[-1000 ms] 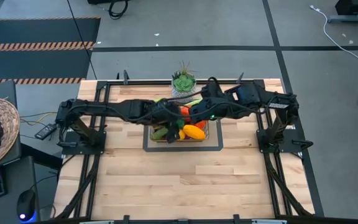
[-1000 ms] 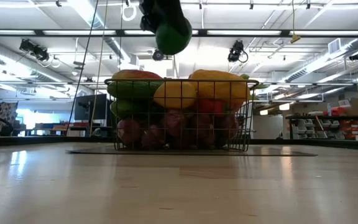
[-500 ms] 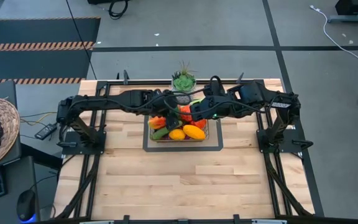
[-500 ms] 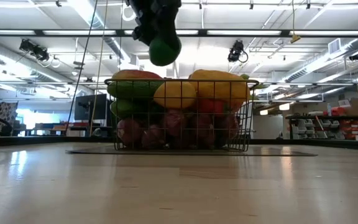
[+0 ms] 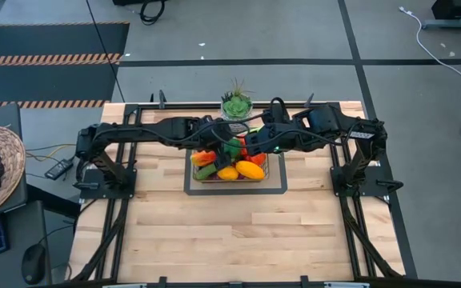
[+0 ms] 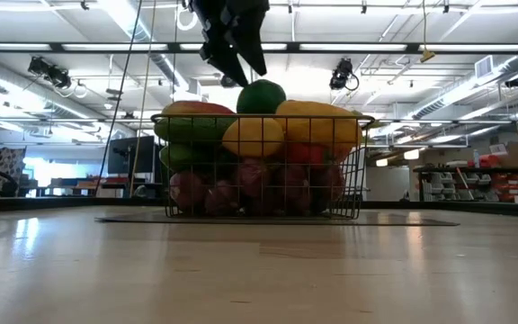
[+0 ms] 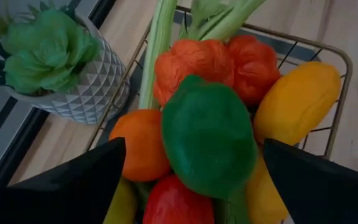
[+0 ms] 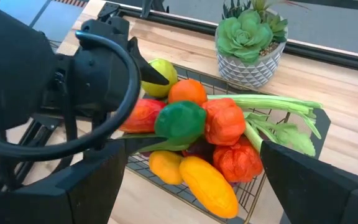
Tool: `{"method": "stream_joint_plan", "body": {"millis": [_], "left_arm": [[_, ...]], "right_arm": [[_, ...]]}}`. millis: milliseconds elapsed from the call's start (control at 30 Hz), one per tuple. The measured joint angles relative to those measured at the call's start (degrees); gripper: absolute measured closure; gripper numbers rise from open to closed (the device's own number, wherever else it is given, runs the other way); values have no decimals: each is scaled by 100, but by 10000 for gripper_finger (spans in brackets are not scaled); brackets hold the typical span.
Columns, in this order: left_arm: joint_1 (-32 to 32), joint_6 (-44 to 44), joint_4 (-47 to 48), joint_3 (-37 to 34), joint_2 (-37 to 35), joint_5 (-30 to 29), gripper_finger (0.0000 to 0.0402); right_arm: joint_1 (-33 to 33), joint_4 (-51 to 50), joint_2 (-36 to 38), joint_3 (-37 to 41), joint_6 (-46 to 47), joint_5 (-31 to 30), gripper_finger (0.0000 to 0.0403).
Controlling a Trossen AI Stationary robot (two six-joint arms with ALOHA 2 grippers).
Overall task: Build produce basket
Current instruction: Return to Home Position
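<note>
- Green lemon (image 6: 261,96) dropped out of left gripper (image 6: 248,70); now rests atop the produce (image 6: 254,138) heaped in the basket (image 6: 352,171).
- Left gripper fingers spread, empty, just above it.
- Right gripper (image 8: 191,148) spread wide over the basket.

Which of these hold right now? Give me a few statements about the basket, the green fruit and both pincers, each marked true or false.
1. The green fruit lies on top of the produce piled in the basket. True.
2. The left pincer is shut on the green fruit. False: it is open just above the fruit, which rests on the pile.
3. The potted succulent stands inside the basket. False: it stands on the table, outside the basket's wire wall.
4. The right pincer is open and holds nothing. True.
</note>
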State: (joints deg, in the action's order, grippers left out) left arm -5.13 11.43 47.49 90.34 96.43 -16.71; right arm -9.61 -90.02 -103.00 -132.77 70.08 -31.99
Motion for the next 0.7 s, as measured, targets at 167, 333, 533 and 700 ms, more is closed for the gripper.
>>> {"method": "stream_joint_plan", "body": {"millis": [167, 333, 533, 700], "left_arm": [[29, 283, 148, -2, -136, 10, 18], [55, 797, 384, 7, -375, 9, 19], [55, 1400, 1042, 7, -625, 4, 19], [57, 1715, 1011, 9, -774, 540, 19]], "right_arm": [[0, 0, 0, 0, -82, -17, 28], [0, 2, -2, 0, -161, -17, 28], [48, 1, -4, 0, -883, 243, 28], [134, 2, -4, 0, -1288, 271, 28]]}}
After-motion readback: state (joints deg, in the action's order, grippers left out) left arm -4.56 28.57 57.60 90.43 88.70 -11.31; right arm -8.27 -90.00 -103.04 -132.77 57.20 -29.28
